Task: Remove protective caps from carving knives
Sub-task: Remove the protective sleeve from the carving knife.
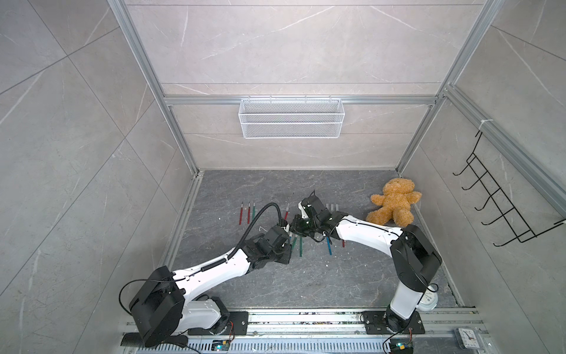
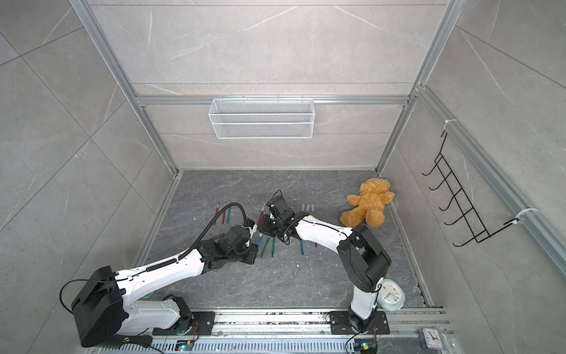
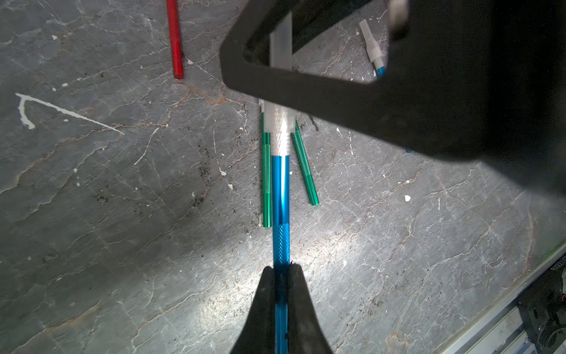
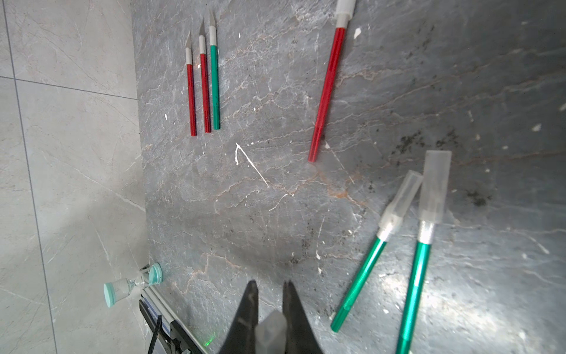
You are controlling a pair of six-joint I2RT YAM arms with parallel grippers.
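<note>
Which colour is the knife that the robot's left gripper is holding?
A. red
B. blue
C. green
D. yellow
B: in the left wrist view the left gripper has its jaws shut on the handle of the blue knife, while the green knives lie loose beside it.

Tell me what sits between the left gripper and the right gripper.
A blue knife bridges them: the left gripper clamps its handle, the right gripper pinches its clear cap. The left wrist view shows it.
</note>
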